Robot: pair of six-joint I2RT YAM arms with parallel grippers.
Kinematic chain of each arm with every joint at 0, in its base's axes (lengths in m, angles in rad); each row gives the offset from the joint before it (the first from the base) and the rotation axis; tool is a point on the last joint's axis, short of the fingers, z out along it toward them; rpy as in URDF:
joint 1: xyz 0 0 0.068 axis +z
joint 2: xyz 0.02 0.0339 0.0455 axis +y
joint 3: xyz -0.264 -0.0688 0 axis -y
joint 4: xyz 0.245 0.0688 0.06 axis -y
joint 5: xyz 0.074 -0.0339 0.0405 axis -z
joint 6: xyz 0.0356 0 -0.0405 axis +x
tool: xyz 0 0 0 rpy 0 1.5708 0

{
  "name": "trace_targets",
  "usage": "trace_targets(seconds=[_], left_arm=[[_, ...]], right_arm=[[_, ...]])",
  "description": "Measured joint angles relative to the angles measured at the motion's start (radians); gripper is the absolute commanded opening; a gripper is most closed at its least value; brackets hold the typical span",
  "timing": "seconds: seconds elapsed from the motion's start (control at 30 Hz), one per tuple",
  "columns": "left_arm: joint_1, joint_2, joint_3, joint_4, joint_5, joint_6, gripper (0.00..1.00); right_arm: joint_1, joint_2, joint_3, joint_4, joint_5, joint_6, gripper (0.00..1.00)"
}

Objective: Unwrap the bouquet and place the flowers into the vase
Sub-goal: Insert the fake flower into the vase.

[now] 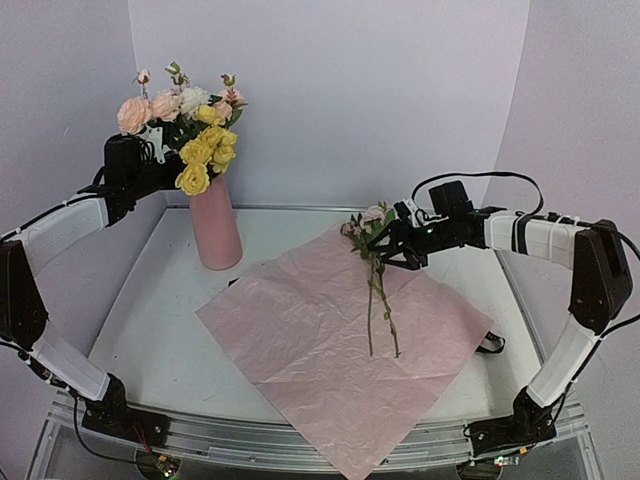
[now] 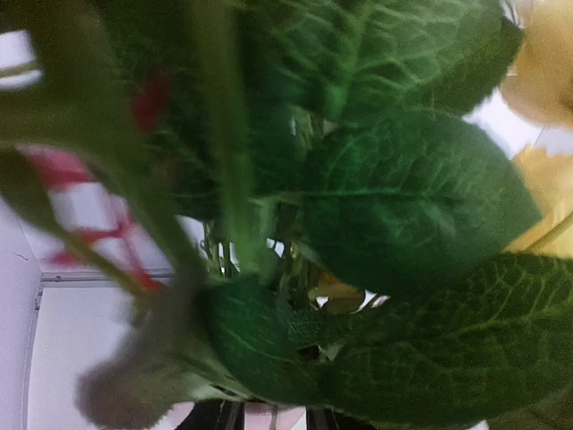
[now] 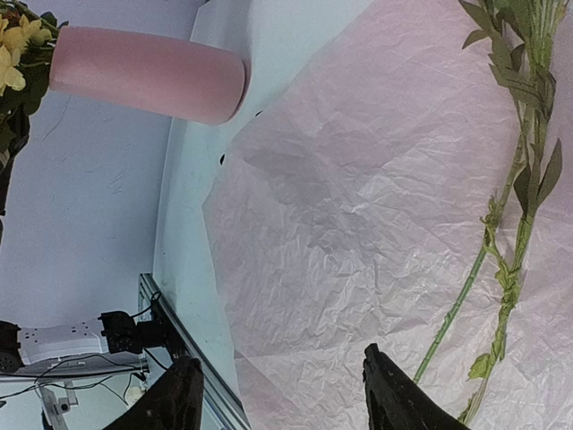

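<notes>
Back left on the tabletop (image 1: pixel 160 330), standing upright: the salmon-pink vase (image 1: pixel 216 232), topped with most of the flowers (image 1: pixel 195 150), yellow, pink and cream heads fanning out above its rim. Pushed into that bunch from the left, the left pincer (image 1: pixel 150 152); cannot tell whether apart or together, with the left wrist view swamped by dark green leaves (image 2: pixel 403 206) and only a sliver of yellow bloom (image 2: pixel 546 72) at the right edge. Spread flat across the middle, one corner reaching past the near edge: the crinkled pink paper (image 1: pixel 320 350). Over it, two loose stems (image 1: pixel 378 300), thin and green, small pinkish blooms at the far end, right beside the right pincer (image 1: pixel 392 243). From the right wrist: dark fingers (image 3: pixel 394 399) set apart, nothing between them, only paper below. Stems just off to one side of that finger, running along the sheet; vase well away, across the paper.
</notes>
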Motion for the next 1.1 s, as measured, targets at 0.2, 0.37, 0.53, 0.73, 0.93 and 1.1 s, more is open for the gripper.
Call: trace_targets(seconds=[0.2, 0.37, 0.53, 0.73, 0.93, 1.1], left_arm=[[-0.004, 0.011, 0.0, -0.037, -0.008, -0.017, 0.5], [-0.004, -0.002, -0.002, -0.056, -0.037, -0.042, 0.64], [-0.004, -0.084, -0.053, -0.065, -0.064, -0.074, 0.82], [-0.005, -0.181, -0.102, -0.101, -0.092, -0.081, 0.9], [-0.005, -0.225, -0.135, -0.131, -0.1, -0.082, 0.93], [-0.005, -0.289, -0.188, -0.181, -0.135, -0.089, 0.94]], right_arm=[[-0.003, -0.012, -0.01, 0.0, -0.001, -0.001, 0.62], [-0.003, -0.019, -0.021, 0.001, 0.0, 0.0, 0.62], [-0.003, -0.024, -0.031, 0.001, 0.002, 0.0, 0.63], [-0.003, -0.026, -0.034, 0.001, 0.012, 0.001, 0.63], [-0.003, -0.029, -0.036, 0.001, 0.02, 0.001, 0.63], [-0.003, -0.03, -0.038, 0.001, 0.022, 0.001, 0.66]])
